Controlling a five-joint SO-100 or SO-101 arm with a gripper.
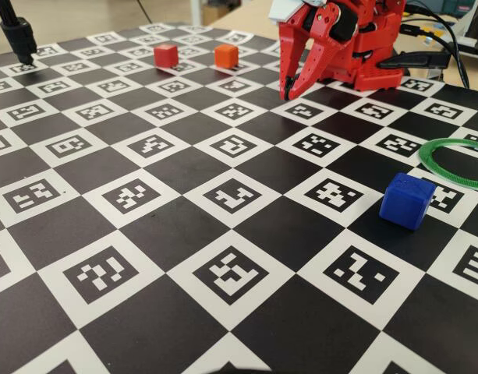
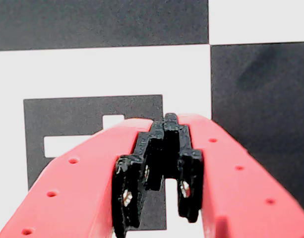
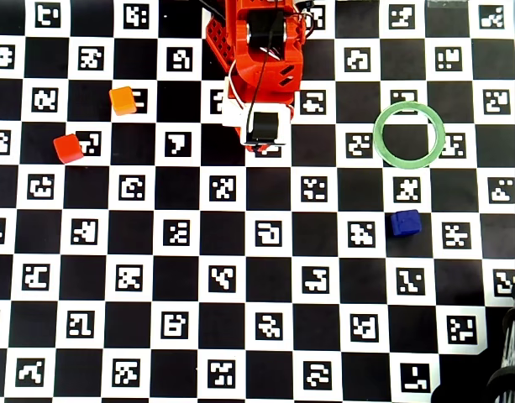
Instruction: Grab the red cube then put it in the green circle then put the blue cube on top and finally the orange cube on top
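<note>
Nothing is stacked yet, so I judge this to be the very first step: going for the small matte red plastic cube point(image 3: 69, 149). My red two-finger pincer point(image 1: 285, 95) hangs folded close to my own base, tips pointing down just above the chequered marker board point(image 3: 265, 277), and in the wrist view the fingers point(image 2: 156, 163) are pressed together with nothing between them, only a white square and its black marker below.

The red cube sits far to the left in the overhead view, well apart from me, on a white square's edge. Just beside it, up and to the right, is the small bright orange plastic cube point(image 3: 123, 100); in the fixed view the two stand as neighbours at the back of the board, red point(image 1: 166, 55) left of orange point(image 1: 226, 55).

The thin flat green plastic ring point(image 3: 409, 134) lies on the opposite side, empty, and the deep blue plastic cube point(image 3: 405, 222) rests below it, near but not touching.

Next, I reckon, I must swing towards the red cube, spread my fingers, and come down over it squarely. The orange cube is close enough that a wide approach could nudge it. A black stand point(image 1: 19, 35) pokes in at the board's far corner, clear of my path, I think.
</note>
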